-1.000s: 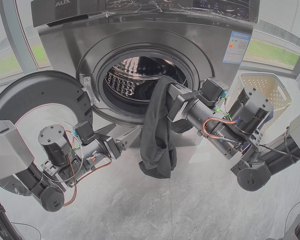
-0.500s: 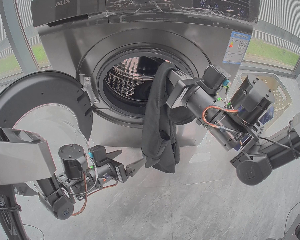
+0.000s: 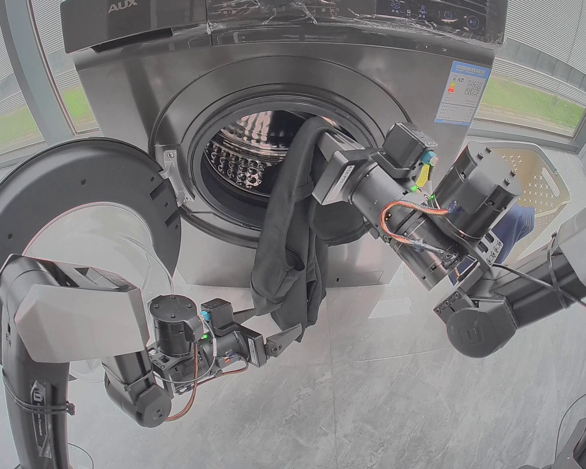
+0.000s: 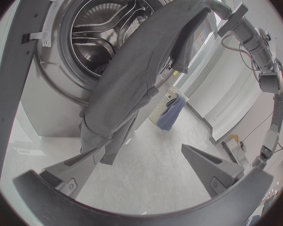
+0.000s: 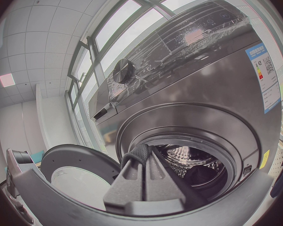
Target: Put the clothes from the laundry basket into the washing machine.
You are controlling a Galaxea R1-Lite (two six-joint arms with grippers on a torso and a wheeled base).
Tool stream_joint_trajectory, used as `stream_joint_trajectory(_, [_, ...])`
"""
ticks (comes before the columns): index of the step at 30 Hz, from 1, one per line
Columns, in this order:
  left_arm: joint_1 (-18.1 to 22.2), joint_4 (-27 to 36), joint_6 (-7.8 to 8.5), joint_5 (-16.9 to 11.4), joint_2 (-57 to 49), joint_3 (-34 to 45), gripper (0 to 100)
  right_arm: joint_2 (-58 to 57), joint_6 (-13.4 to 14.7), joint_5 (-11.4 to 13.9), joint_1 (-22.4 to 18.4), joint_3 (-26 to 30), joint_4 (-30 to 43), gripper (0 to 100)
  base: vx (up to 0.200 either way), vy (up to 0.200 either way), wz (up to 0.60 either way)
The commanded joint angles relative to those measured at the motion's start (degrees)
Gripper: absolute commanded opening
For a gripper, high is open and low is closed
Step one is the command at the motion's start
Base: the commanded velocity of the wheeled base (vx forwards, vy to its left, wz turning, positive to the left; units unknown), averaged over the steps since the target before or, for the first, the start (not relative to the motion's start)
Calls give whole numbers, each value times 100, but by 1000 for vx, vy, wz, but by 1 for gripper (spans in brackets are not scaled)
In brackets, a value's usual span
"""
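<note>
The right gripper (image 5: 145,160) was pinched shut on the garment's (image 3: 293,229) top at the drum (image 3: 247,157) mouth. The cloth hung long and vertical outside, hem dangling right at the wide-open left gripper (image 3: 268,329), the nearer one.

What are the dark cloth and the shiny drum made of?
The cloth looks like soft knit fabric, matte dark grey: it hangs limp in folds, with a fine mesh-like texture in the left wrist view. The drum looks like polished steel: it shines, mirrors light and has rows of punched holes.
</note>
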Motion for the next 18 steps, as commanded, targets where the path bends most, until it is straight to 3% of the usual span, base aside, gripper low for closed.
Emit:
stream_joint_trajectory(1, [86, -5, 73, 52, 555, -647, 100, 95, 11, -4, 42, -13, -4, 0, 0, 0, 0])
stream_joint_trajectory(18, [253, 3, 82, 139, 898, -1288, 100, 87, 11, -13, 121, 5, -12, 0, 0, 0, 0])
